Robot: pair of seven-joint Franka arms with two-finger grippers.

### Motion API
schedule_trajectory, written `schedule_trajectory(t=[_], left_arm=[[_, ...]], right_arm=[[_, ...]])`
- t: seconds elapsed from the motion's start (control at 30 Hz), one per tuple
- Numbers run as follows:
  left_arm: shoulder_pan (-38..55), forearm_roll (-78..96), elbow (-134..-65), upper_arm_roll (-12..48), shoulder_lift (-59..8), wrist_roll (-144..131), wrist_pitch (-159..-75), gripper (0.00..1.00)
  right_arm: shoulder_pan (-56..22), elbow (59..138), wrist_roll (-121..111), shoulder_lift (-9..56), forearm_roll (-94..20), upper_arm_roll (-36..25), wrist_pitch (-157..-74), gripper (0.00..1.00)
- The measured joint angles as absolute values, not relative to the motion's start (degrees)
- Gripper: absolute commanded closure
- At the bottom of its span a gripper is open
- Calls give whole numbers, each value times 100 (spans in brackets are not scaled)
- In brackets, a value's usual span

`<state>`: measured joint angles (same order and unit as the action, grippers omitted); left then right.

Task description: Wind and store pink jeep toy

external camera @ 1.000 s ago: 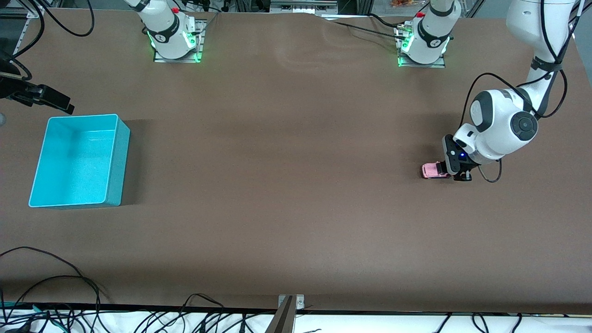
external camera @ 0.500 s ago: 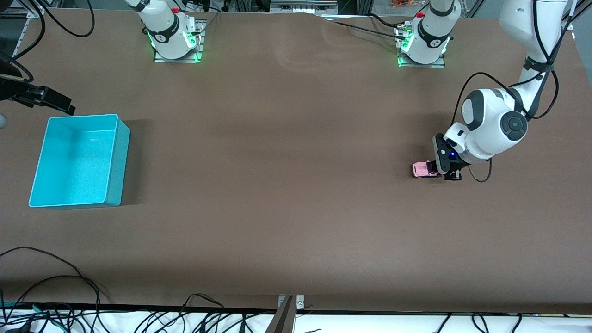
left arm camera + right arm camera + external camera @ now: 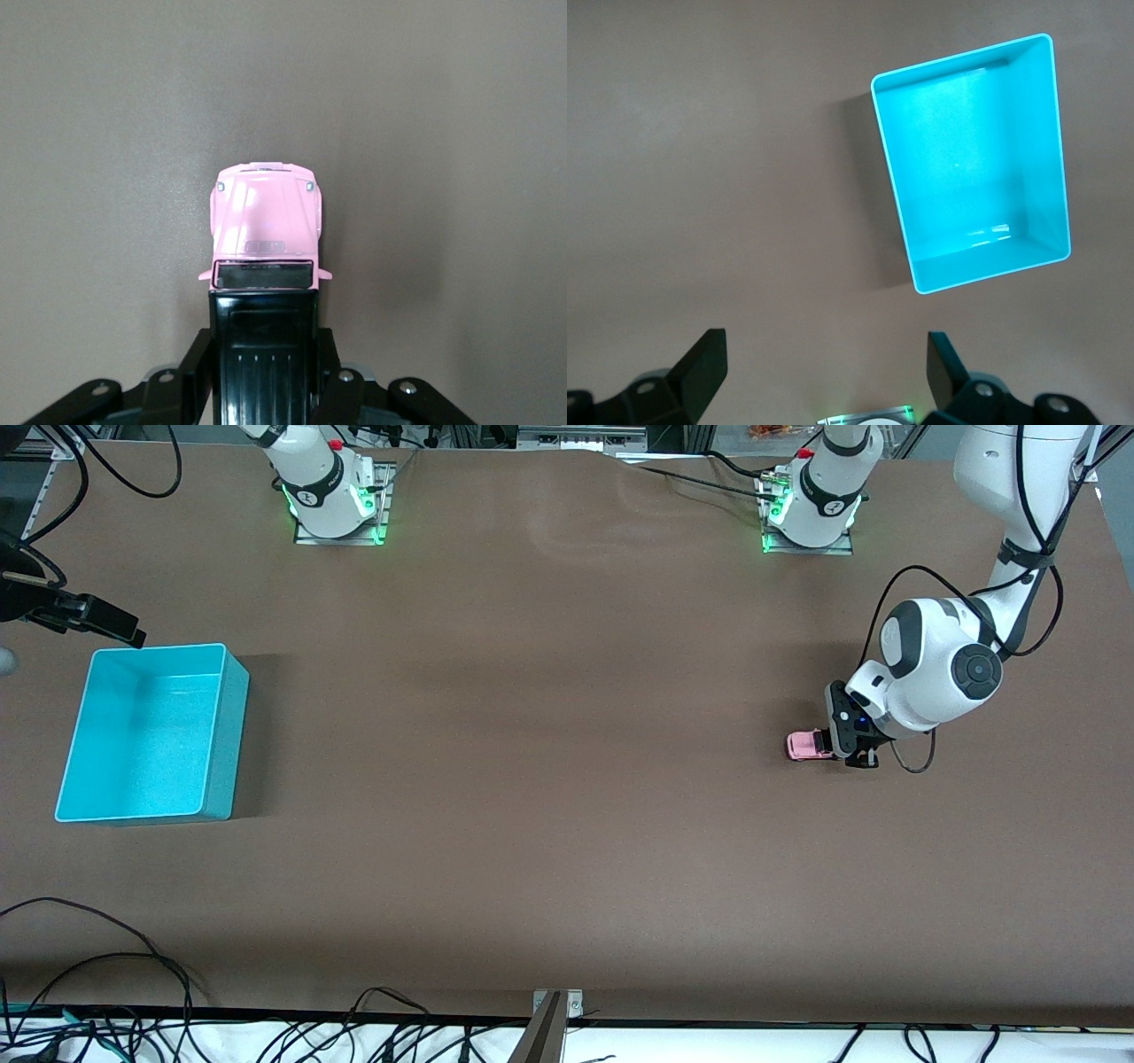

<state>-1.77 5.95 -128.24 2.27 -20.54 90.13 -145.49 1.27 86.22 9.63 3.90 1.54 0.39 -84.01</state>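
Observation:
The pink jeep toy (image 3: 804,745) stands low on the brown table near the left arm's end. My left gripper (image 3: 838,747) is shut on its rear half. In the left wrist view the two black fingers (image 3: 197,354) press the sides of the black roof, and the pink hood (image 3: 266,217) points away from the gripper (image 3: 263,359). The turquoise bin (image 3: 227,731) stands empty at the right arm's end of the table. My right gripper (image 3: 99,618) is open and empty, and it waits in the air beside the bin (image 3: 1044,142); its own view shows its fingers (image 3: 702,365) wide apart.
Both arm bases (image 3: 335,491) with green lights stand along the farther edge of the table. Loose black cables (image 3: 106,992) lie at the nearer edge. A metal bracket (image 3: 551,1014) sits at the middle of the nearer edge.
My left gripper has slid the jeep along the table a short way toward the right arm's end. The right gripper has barely moved.

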Motion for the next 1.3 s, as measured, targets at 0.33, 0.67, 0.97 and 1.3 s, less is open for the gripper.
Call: schedule_trajectory(t=[0.33, 0.67, 0.97, 1.3], left_arm=[[-177, 595, -12823, 224, -2058, 9002, -14550, 100], [-177, 595, -12822, 210, -2061, 8998, -14548, 100], [-176, 595, -12822, 42, -2060, 9001, -14526, 100], [-175, 531, -12822, -44, -2059, 9010, -14516, 100]], right_arm=[[128, 8623, 963, 391, 154, 16, -8401, 0], [128, 8622, 963, 392, 100, 14, -8402, 0], [128, 8622, 963, 394, 97, 8, -8402, 0], [128, 8622, 963, 398, 96, 6, -8402, 0]])
